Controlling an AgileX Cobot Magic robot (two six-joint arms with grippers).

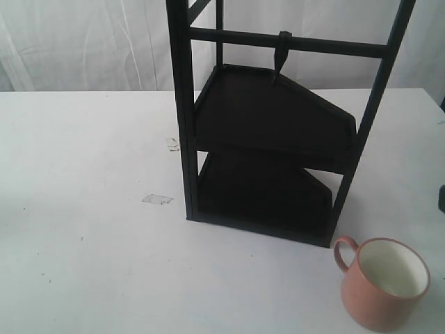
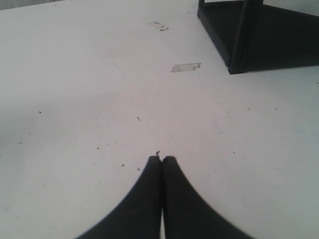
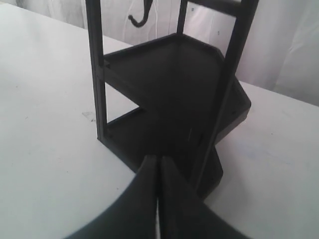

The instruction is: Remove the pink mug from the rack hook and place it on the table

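Note:
The pink mug [image 1: 384, 283] stands upright on the white table [image 1: 90, 250] at the front right, handle toward the rack, off-white inside showing. The black rack hook [image 1: 281, 54] hangs bare from the rack's top bar; it also shows as a hook [image 3: 140, 16] in the right wrist view. My left gripper [image 2: 162, 159] is shut with nothing in it, over bare table short of the rack's corner post. My right gripper [image 3: 159, 159] is shut and holds nothing, facing the rack's lower shelves. Neither gripper appears in the exterior view, and neither wrist view shows the mug.
The tall black rack [image 1: 271, 139] with two angled shelves stands mid-table. A clear tape-like patch [image 1: 157, 199] lies left of its front post, also seen as a patch [image 2: 185, 67] in the left wrist view. A white curtain hangs behind.

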